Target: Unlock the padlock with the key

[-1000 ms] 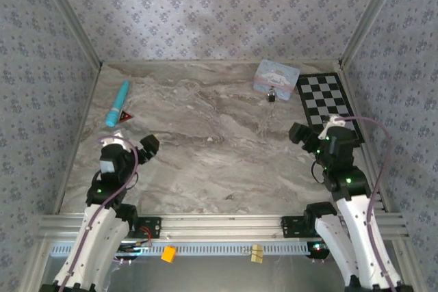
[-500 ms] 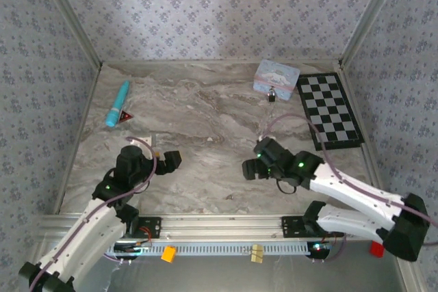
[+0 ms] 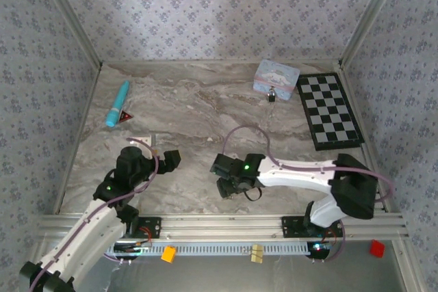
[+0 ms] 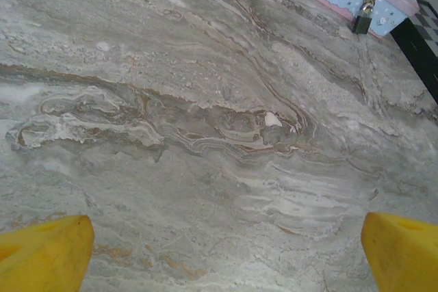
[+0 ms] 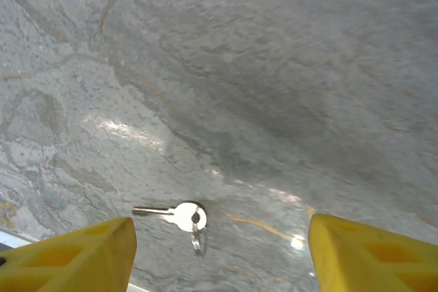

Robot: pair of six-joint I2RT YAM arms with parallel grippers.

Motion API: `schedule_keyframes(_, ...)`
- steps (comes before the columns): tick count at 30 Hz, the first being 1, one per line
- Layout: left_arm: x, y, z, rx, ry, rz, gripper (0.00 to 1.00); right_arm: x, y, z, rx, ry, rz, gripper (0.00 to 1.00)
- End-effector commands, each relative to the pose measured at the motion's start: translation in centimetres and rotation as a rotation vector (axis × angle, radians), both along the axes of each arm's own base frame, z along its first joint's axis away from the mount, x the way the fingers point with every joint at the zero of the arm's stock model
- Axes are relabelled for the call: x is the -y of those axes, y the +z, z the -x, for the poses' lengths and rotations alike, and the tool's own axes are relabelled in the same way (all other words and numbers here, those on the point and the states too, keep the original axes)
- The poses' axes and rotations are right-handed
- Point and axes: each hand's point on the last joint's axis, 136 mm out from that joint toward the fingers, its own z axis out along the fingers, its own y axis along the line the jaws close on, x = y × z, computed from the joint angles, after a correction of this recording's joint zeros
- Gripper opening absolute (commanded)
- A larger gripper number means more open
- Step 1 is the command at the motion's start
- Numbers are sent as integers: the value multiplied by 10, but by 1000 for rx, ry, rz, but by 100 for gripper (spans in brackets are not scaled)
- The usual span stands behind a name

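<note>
A small silver key (image 5: 179,215) with a little ring lies flat on the marble table. My right gripper (image 5: 219,254) hangs over it, open, its yellow fingertips (image 5: 82,251) on either side and not touching it. From above, the right gripper (image 3: 230,188) is low near the front middle of the table. The tiny dark padlock (image 3: 272,96) hangs on the front of the pastel tin (image 3: 276,76) at the back right, also seen as the padlock (image 4: 361,22) far off. My left gripper (image 4: 222,258) is open over bare marble, at the front left (image 3: 168,159).
A black-and-white checkerboard (image 3: 329,109) lies at the right edge. A teal pen-like stick (image 3: 117,103) and a small red triangle (image 3: 125,116) sit at the left. Patterned walls close in the table (image 3: 205,114) on three sides.
My right arm swung from the right side across to the front middle and came down over the key, its jaws narrowing. The left arm moved toward the middle, then held still.
</note>
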Motion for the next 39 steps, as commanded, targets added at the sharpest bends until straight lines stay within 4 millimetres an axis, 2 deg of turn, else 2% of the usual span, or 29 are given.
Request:
schedule_keyframes(1,0,7,-2,44,-1,-3,100,-4,-8,10,-63,-1,38,63)
schedule_keyframes(12,-1,7,-3,43,6,-2,100,-2,-35,21,-145,12,107,31)
schedule_keyframes(24,-4,4,-5,38,28,-13,100,-3,-35,22,-117,22,101,7)
schedule_keyframes(28,-4,3,-6,32,29,-15,100,3,-17,10,-38,-12,84,2)
schedule_keyframes(33,5,0,-7,2,-4,4,100,6,24,-15,109,-88,-21,0)
schedule_keyframes(35,16,4,-7,-15,-48,44,100,7,42,-30,182,-138,-92,0)
schedule_keyframes(39,47,27,-6,-18,-150,150,100,6,78,-57,346,-234,-256,0)
